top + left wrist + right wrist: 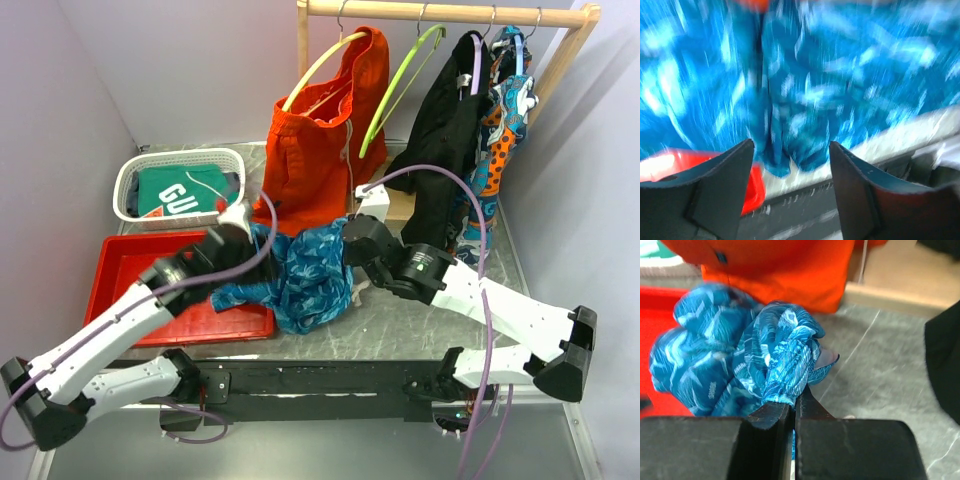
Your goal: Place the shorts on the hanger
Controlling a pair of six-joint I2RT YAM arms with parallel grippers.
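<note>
The soft blue-and-teal mottled fabric shorts (pixel 300 275) are bunched between both arms, over the grey table (pixel 400 325) and the edge of the red plastic tray (pixel 120 262). The right gripper (pixel 792 407) is closed, pinching a fold of the shorts. The left gripper (pixel 790 150) is open, and the shorts lie just beyond its fingers (pixel 725 175). The thin lime-green plastic hanger (pixel 400 85) hangs on the wooden rail (pixel 450 12), well apart.

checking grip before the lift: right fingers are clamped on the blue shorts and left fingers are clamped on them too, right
Not quite. The right fingers are clamped on the blue shorts, but the left fingers stand open with nothing between them, as the left wrist view shows.
</note>
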